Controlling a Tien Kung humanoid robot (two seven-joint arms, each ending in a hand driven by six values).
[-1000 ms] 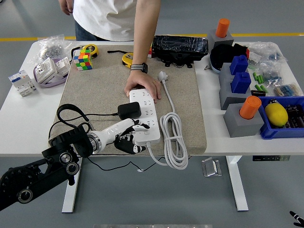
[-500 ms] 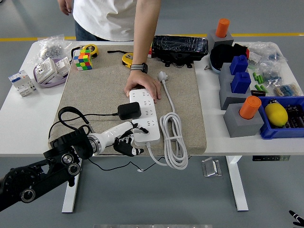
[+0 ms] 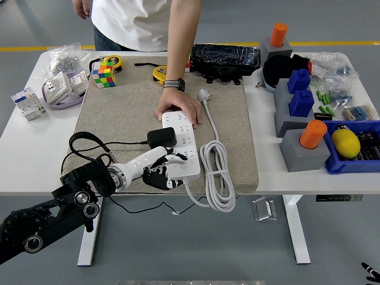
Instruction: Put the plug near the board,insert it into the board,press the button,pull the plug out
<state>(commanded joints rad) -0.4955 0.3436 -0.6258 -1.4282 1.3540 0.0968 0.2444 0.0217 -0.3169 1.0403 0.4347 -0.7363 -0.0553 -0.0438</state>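
Note:
A white power strip (image 3: 181, 142) lies on the beige mat (image 3: 119, 113). A black plug adapter (image 3: 161, 138) sits in a socket at the strip's left side, its black cable (image 3: 89, 145) looping off to the left. My left hand (image 3: 161, 166) reaches in from the lower left, with its fingers loosely spread at the strip's near left corner and holding nothing. A person's hand (image 3: 180, 107) presses down on the far end of the strip. My right hand's fingertips just show at the bottom right corner.
The strip's white cord (image 3: 217, 175) coils on the mat's right side, its white plug (image 3: 204, 94) lying farther back. A Rubik's cube (image 3: 103, 76), tape measures, a black case (image 3: 225, 58) and grey blocks with blue and orange tops (image 3: 300, 110) crowd the back and right.
My left hand dipped slightly toward me, then moved back up and right against the strip's near left corner. The plug, the strip and the person's hand stayed put.

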